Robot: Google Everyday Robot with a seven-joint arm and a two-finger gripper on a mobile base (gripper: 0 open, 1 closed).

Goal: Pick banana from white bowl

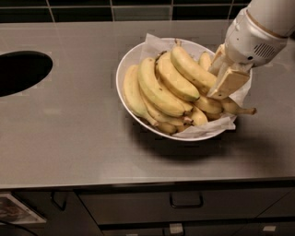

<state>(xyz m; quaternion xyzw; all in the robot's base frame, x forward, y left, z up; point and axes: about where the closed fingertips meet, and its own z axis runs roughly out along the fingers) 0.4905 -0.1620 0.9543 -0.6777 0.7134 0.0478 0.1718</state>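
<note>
"Sweeping in from the left, there's a dark round opening (20,71) cut into the grey counter (69,138), and black tiles (138,11) run along the back," calls the first commentator. "Anything below?"

"Drawer fronts under the counter edge, one with a dark handle (185,202). Moving on to the middle: the white bowl (123,69) sits on the counter, crinkled white paper (152,44) poking up over its far rim."

"And it is packed! On the bowl's left side lies a bunch of bananas (152,92), joined at their stems towards the near rim."

"On top of the heap rests the banana (191,69), plump and pale yellow, stub stem pointing at the back wall, its body slanting down to the right."

"That is where the action is. The gripper (216,83) is right at that banana's right-hand end, over the bowl's right side, and its tan front face covers the tip."

"Clenched or released?"

"He cannot tell from this angle. It is against the fruit, that much is plain, but a firm hold cannot be confirmed. The banana lies in the bowl on the others."

"And the pose?"

"The white arm (262,32) enters from the top right corner and slants down and to the left, vent grille facing the camera, wrist tipped so the gripper points down into the bowl."

"Furthest right, just below the gripper, a slimmer banana (233,107) pokes its long thin stem out past the rim."
</note>
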